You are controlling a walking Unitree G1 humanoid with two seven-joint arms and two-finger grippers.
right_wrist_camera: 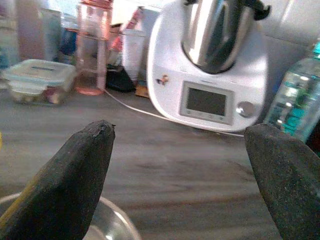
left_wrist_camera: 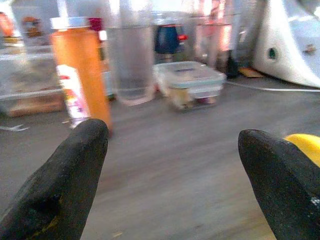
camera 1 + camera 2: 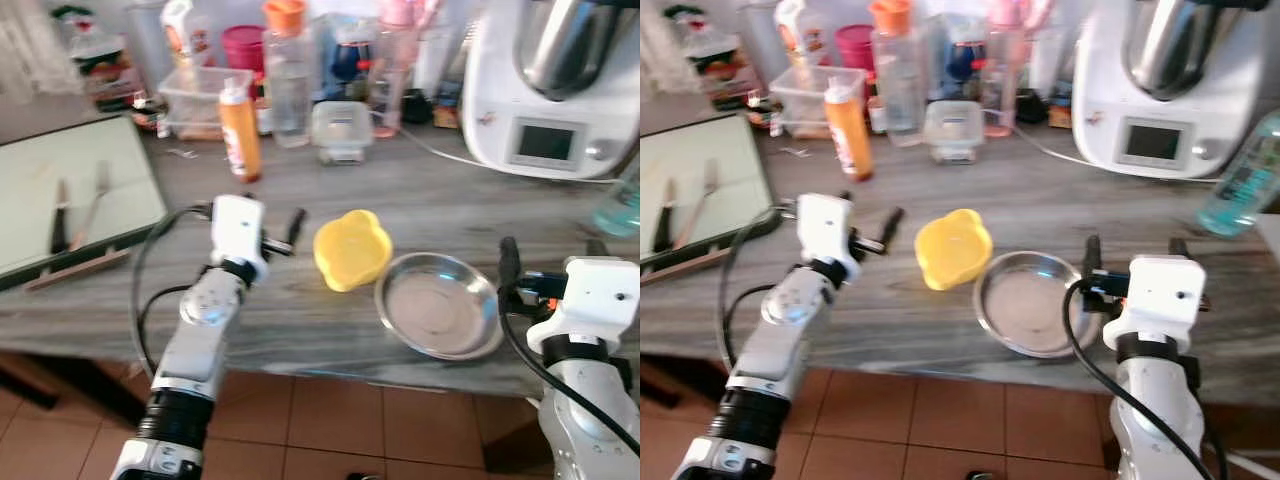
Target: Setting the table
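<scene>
A yellow scalloped bowl (image 3: 352,248) sits on the grey wooden counter (image 3: 420,205), and a shallow steel dish (image 3: 440,305) lies just right of it near the front edge. My left gripper (image 3: 250,212) hovers open a little left of the yellow bowl, nothing between its fingers (image 2: 65,185); the bowl's edge (image 2: 305,145) peeks past one of them. My right gripper (image 3: 552,252) stands open at the steel dish's right side, with the dish's rim (image 1: 112,222) below one finger. A knife (image 3: 60,215) and a fork (image 3: 92,205) lie on a green tray (image 3: 120,160) at far left.
An orange bottle (image 3: 240,130), a clear tall bottle (image 3: 290,85), lidded plastic boxes (image 3: 342,130) and more jars crowd the back of the counter. A white food processor (image 3: 550,85) with its cable stands at back right. A water bottle (image 3: 1240,180) is far right.
</scene>
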